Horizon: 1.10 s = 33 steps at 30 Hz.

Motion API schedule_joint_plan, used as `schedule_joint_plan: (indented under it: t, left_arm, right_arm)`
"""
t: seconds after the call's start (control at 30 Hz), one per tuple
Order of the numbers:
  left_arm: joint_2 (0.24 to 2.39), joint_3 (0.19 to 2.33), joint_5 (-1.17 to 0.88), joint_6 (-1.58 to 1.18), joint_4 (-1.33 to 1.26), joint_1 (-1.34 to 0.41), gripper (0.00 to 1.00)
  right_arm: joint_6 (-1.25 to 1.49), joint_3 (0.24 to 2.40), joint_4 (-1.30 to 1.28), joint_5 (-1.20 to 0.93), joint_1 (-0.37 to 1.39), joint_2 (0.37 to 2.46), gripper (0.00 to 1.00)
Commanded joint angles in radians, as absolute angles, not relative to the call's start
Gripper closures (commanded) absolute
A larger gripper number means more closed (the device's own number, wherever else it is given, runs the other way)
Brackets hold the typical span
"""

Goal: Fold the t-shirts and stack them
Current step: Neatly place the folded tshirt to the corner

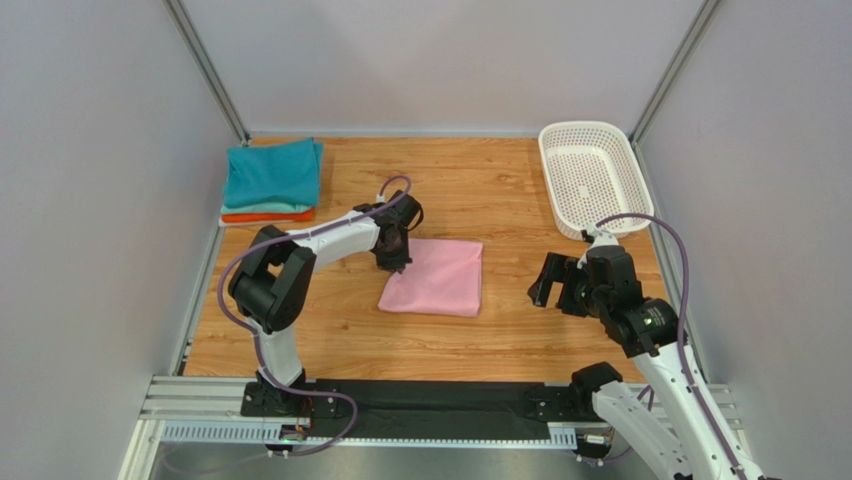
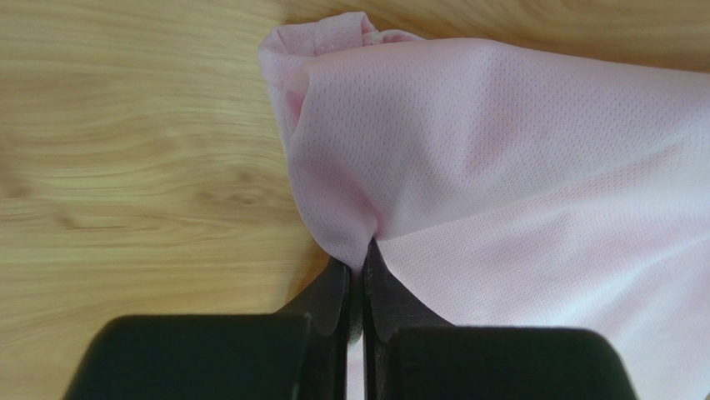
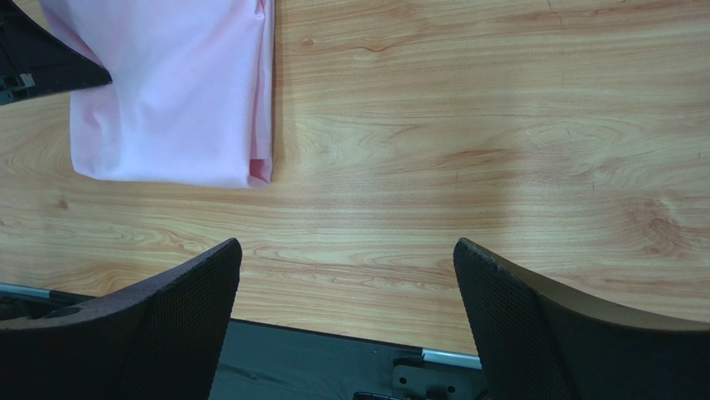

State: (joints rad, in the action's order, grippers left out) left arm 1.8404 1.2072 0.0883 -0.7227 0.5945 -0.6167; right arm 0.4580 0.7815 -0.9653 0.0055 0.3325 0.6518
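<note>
Nearest the overhead camera sat the two arm bases, bolted side by side on a black strip at the near edge of the wooden table (image 1: 500, 190). I counted four t-shirts in all.

One, the pink t-shirt (image 1: 435, 278), lay folded into a rough rectangle near the middle of the table. The left gripper (image 1: 392, 262) was down on the middle of its left edge. From the left wrist camera I saw that claw (image 2: 364, 250) pressed together, pinching a bunched ridge of the pink cloth (image 2: 517, 167) between its two fingertips, with the corner of the fabric puckered up beyond them.

The other three t-shirts formed one stack at the far left corner of the table: a teal t-shirt (image 1: 272, 172) on top, a pale mint t-shirt (image 1: 268, 208) showing as a thin edge under it, and an orange t-shirt (image 1: 266, 217) at the bottom.

The right gripper (image 1: 548, 285) hung over bare wood to the right of the pink shirt, apart from it. Its wrist view showed both fingers spread wide (image 3: 346, 246), nothing between them, and the folded pink edge (image 3: 175, 92) lying beyond.

One white perforated basket (image 1: 585, 127) stood at the far right corner.
</note>
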Motion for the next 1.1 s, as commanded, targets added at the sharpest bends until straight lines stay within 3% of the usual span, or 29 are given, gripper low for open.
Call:
schedule_joint_plan:
  t: [0.0,0.4,1.07]
  left_arm:
    - [1.832,1.298,0.36,-0.649,0.761,-0.603,1.0]
    - [1.881,1.543,0.655,-0.312,0.755,-0.485,1.0]
    - [1.908,1.896,0.773,0.184,0.634,-0.204,1.0]
  right_arm:
    - [0.436,0.773,-0.917,-0.023,0.333,0.63,0.0]
    - [0.431,0.77,-0.91,-0.015,0.331,0.615,0.0]
    - [0.449,0.761,-0.904,0.037,0.333,0.649,0.0]
